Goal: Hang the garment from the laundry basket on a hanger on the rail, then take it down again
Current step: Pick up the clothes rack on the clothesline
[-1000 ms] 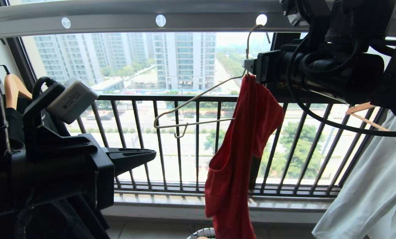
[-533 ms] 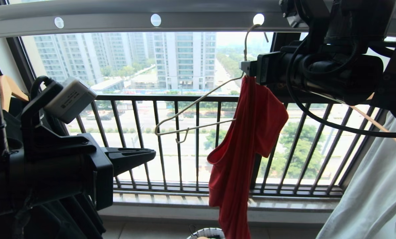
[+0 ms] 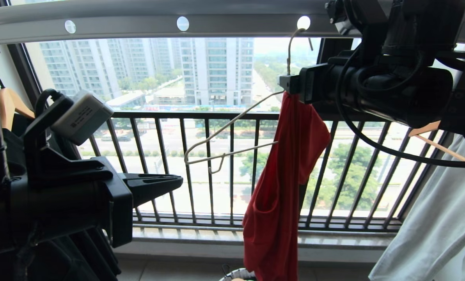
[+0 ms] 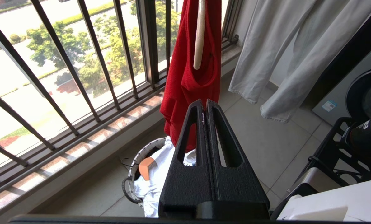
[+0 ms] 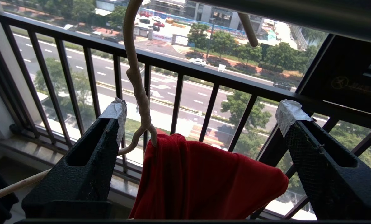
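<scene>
— Nearest us, below the long grey metal rail (image 3: 139, 23), our left gripper (image 4: 205, 104) is pressed together, idle.

— Farther, our right gripper (image 5: 201, 113) gapes around the thin cream wire hanger (image 3: 224, 134); the red T-shirt (image 3: 283, 187) hangs bunched. Hanging looks done; next, regrip the hook.

My head camera looks out level at the rail (image 3: 139, 24). My left wrist camera looks down on the basket (image 4: 132, 174), my right sits close behind the hanger (image 5: 138, 90); all share the garment (image 3: 287, 175).
</scene>
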Tool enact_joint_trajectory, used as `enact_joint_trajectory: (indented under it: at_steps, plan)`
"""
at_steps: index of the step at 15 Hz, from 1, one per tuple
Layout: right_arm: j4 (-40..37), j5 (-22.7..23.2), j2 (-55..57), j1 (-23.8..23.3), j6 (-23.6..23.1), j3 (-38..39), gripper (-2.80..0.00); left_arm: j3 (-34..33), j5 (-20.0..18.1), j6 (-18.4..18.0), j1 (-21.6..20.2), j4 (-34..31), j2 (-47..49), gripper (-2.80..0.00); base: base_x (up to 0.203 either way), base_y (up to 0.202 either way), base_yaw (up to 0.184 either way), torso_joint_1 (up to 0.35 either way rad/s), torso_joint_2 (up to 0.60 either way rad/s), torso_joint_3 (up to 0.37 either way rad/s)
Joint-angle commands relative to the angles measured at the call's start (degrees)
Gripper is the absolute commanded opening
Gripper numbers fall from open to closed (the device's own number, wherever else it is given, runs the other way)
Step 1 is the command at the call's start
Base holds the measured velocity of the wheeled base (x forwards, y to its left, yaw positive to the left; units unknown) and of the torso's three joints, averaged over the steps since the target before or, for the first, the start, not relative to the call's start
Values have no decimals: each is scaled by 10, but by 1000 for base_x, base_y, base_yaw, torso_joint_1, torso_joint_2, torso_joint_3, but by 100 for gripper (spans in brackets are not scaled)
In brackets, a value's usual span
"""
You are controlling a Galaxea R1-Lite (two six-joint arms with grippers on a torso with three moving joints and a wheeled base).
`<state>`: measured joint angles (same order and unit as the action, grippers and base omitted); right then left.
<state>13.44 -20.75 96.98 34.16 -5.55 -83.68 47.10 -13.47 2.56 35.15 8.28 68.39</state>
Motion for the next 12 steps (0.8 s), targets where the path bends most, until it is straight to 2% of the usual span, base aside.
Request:
enact_joint_trajectory:
  at_steps: [1,4,5,12]
  plan:
    - [1,-1,12,1,-9,-13,0,0,-1,1,0,1,-4,-280,0,0,0,0,0,0]
    - [0,-2,29,0,-19,-32,0,1,-1,1,0,1,-5,-280,0,0,0,0,0,0]
    - [0,-2,30,-1,-22,-33,-280,1,-1,1,0,1,-5,-280,0,0,0,0,0,0]
    - [0,-2,37,-2,-23,-46,-280,1,0,0,0,1,-10,-280,0,0,0,0,0,0]
